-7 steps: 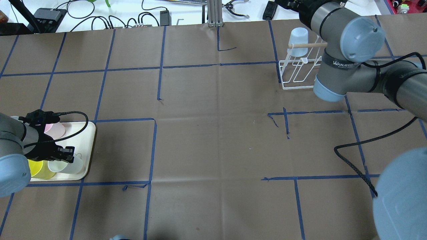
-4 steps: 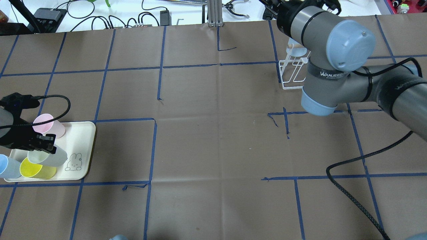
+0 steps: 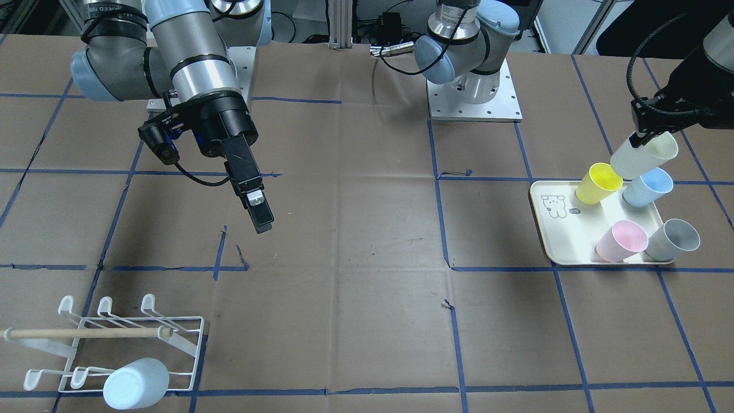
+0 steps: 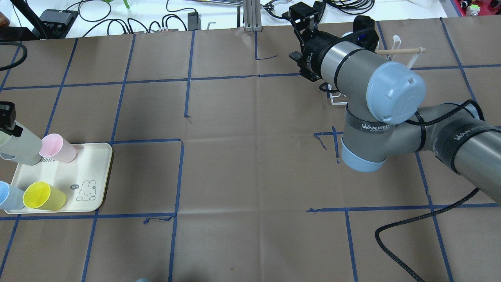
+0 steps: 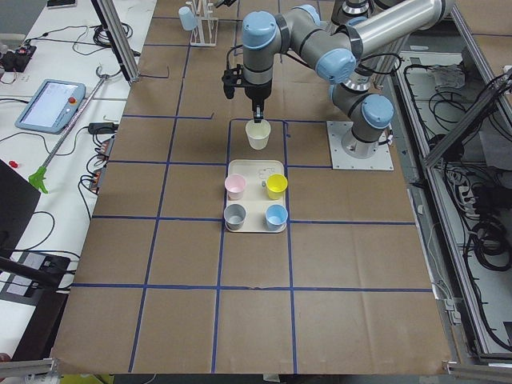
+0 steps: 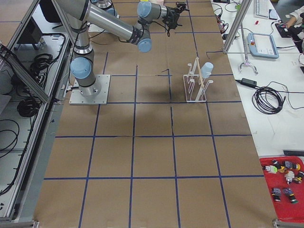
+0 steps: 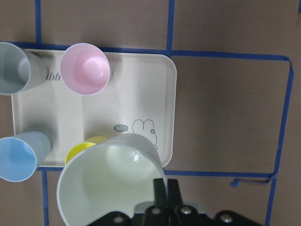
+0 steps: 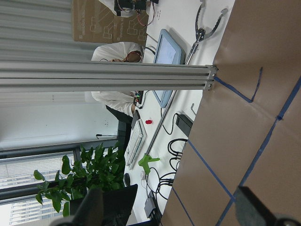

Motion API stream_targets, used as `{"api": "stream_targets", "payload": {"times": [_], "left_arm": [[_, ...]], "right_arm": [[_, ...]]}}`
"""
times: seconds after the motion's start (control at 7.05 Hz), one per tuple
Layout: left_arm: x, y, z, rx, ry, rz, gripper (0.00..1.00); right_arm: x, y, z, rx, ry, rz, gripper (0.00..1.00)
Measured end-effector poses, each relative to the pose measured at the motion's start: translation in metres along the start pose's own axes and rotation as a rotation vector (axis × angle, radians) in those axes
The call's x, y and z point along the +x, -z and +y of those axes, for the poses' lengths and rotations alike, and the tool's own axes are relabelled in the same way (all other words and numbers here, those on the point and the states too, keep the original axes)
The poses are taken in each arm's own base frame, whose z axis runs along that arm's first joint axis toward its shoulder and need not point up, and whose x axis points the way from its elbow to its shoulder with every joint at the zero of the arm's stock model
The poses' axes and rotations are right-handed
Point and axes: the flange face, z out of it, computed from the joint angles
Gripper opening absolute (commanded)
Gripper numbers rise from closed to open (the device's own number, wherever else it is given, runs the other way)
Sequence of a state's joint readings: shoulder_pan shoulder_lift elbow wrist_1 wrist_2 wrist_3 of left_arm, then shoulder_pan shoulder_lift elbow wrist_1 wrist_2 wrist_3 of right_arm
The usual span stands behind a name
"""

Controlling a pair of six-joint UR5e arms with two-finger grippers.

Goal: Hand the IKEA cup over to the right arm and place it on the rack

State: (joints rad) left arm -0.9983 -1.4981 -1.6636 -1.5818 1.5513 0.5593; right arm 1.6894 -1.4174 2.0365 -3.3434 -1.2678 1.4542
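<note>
You have open table point(image 3: 367, 275) across the front-facing frame's centre; 4 cups point(image 3: 622, 241) crowd the tray point(image 3: 565, 241) at right, the rack point(image 3: 86, 332) fills lower left, the right arm point(image 3: 195, 69) hangs upper left.

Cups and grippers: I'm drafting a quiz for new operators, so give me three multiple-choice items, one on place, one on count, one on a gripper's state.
1. The cream cup is: A standing on the tray; B in the right gripper; C in the left gripper, in the air.
2. Cups standing on the tray: A two; B four; C six.
3. The right gripper is: A open, empty; B shut on a cup; C shut, empty.
C: fingers pinch its rim in the left wrist view. B: pink, yellow, blue, grey. A: fingertips wide apart in the right wrist view.
</note>
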Motion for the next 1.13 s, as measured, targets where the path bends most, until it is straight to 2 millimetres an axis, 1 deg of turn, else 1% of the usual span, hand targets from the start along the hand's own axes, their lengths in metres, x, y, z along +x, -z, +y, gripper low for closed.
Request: {"api": "stream_targets", "payload": {"times": [0.14,0.28,0.43,0.57,0.71,0.85,0.99,1.13], "left_arm": [[0.009,0.006,-0.017,0.044,-0.029,0.017,0.00],[0.019,0.011,-0.034,0.157,-0.062,0.067,0.00],[0.029,0.015,-0.051,0.312,-0.110,0.140,0.00],[0.038,0.015,-0.063,0.452,-0.173,0.203,0.00],[0.047,0.008,-0.070,0.576,-0.243,0.262,0.00],[0.057,-0.007,-0.073,0.689,-0.305,0.326,0.00],[0.064,-0.030,-0.077,0.792,-0.356,0.385,0.00],[0.067,-0.052,-0.086,0.891,-0.409,0.452,0.00]], "right_arm": [[0.002,0.003,0.002,-0.001,-0.025,-0.003,1.00],[0.008,0.004,0.003,-0.001,-0.035,0.005,1.00],[0.013,0.003,0.004,-0.002,-0.041,0.016,1.00],[0.017,0.002,0.003,-0.001,-0.044,0.024,1.00],[0.018,0.001,0.003,0.000,-0.046,0.027,1.00],[0.019,0.000,0.001,0.002,-0.048,0.030,1.00],[0.020,0.000,0.000,0.004,-0.050,0.032,1.00],[0.021,-0.001,-0.001,0.005,-0.051,0.035,1.00]]}}
